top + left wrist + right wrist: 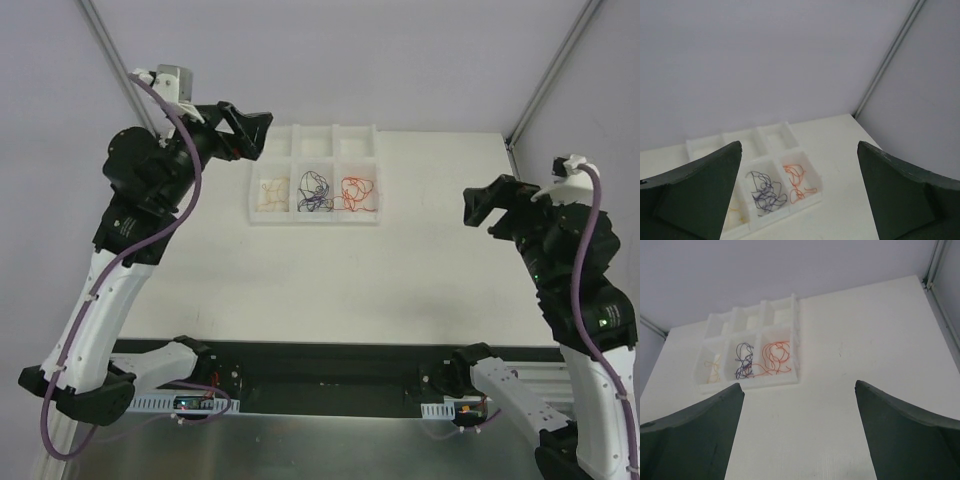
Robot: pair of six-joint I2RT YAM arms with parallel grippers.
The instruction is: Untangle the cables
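The cables lie in three front compartments of a white tray (312, 221). The pale tan cable (272, 192) is on the left, the dark blue one (315, 190) in the middle and the red-orange one (358, 192) on the right. In the right wrist view a strand of the red cable (776, 355) reaches over the divider to the blue cable (743, 360). My left gripper (250, 130) is open and empty, raised beside the tray's back left corner. My right gripper (480, 208) is open and empty, raised to the right of the tray.
The tray's back compartments (747, 317) look empty. A metal frame post (555, 70) rises at the table's back right corner, and another (110, 45) at the back left. The white table (330, 290) lies between the tray and the arm bases.
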